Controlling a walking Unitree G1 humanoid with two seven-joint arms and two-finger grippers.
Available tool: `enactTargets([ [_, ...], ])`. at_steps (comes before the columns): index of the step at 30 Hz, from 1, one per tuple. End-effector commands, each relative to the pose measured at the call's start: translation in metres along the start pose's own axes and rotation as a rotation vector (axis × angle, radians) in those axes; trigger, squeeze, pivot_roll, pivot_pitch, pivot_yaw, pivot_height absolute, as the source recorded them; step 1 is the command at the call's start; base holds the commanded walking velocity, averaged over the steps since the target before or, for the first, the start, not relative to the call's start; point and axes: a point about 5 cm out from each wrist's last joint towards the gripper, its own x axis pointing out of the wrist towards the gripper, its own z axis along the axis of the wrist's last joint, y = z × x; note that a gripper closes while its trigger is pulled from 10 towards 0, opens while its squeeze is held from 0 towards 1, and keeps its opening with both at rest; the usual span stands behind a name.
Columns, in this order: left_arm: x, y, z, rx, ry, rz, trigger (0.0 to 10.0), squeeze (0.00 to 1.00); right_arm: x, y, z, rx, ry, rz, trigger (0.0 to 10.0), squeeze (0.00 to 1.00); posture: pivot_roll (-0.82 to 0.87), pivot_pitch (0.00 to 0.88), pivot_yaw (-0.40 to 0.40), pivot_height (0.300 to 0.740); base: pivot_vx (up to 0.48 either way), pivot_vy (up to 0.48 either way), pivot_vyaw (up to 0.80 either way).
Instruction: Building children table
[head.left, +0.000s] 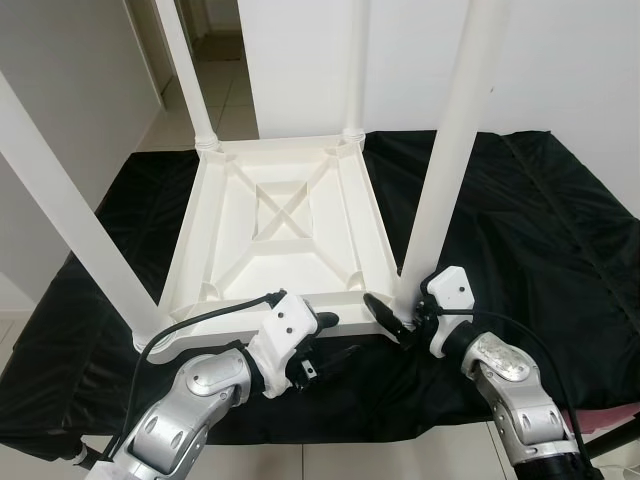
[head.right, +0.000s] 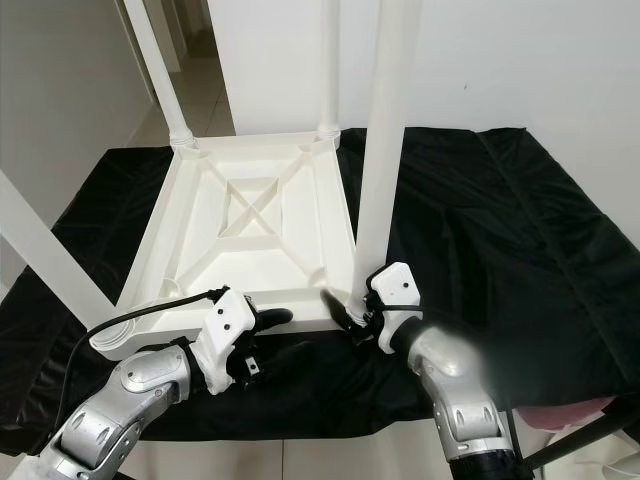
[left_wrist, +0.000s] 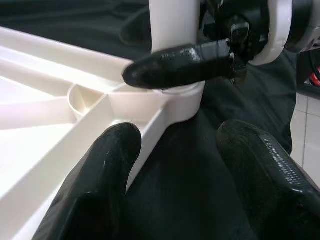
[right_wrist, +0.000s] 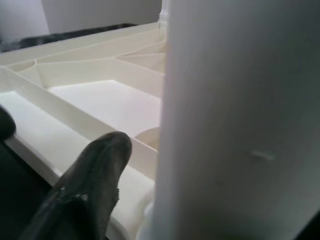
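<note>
Evidently the step in hand is seating the near right leg, so the right end effector (head.left: 398, 322) should keep that smooth white plastic round leg (head.left: 447, 150) plumb and press it straight down into its corner socket (left_wrist: 180, 97), without twisting the frame. Its two black fingers sit on either side of the leg's base, at the lower centre of the left eye view, open around the leg; one finger (left_wrist: 177, 65) lies across the leg just above the socket collar. The left end effector (head.left: 318, 340) rests at the near rim, lower centre-left, its fingers spread apart and gripping nothing; it would do well to brace that rim so the top cannot slide.

The upside-down white moulded plastic children's table top (head.left: 285, 240) lies in the middle of the frame on a counter draped in black, faintly glossy, wrinkled cloth (head.left: 540, 230). Its underside is a tray of thin ribs with a crossed brace at the centre and round sockets at the corners. Four legs stand up from it; the plastic looks hard and slippery.
</note>
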Motion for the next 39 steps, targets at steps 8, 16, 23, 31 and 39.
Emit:
enactTargets([
  [8, -0.005, 0.003, 0.000, 0.019, 0.023, 0.010, 10.0, 0.00, 0.001, -0.016, -0.005, -0.032, 0.027, 0.039, 2.9, 0.00, -0.04, 0.043, 0.056, 0.740, 0.000, 0.000, 0.00],
  [16, -0.006, 0.005, 0.002, 0.018, 0.021, 0.028, 10.0, 0.00, 0.000, -0.018, -0.004, 0.026, 0.002, -0.041, 10.0, 0.00, -0.04, 0.045, 0.057, 0.740, 0.000, 0.000, 0.00],
  [23, -0.003, 0.005, 0.002, 0.016, 0.016, 0.022, 10.0, 0.00, 0.003, 0.000, -0.002, 0.103, -0.002, -0.253, 10.0, 0.00, -0.06, 0.049, 0.058, 0.740, 0.000, 0.000, 0.00],
  [31, -0.002, 0.006, 0.002, 0.015, 0.014, 0.018, 10.0, 0.00, 0.005, 0.019, -0.003, 0.174, 0.015, -0.425, 10.0, 0.00, -0.07, 0.052, 0.063, 0.740, 0.000, 0.000, 0.00],
  [39, 0.000, 0.008, 0.003, 0.015, 0.012, 0.018, 10.0, 0.00, 0.011, 0.037, -0.001, 0.189, 0.060, -0.586, 10.0, 0.00, -0.07, 0.057, 0.061, 0.740, 0.000, 0.000, 0.00],
])
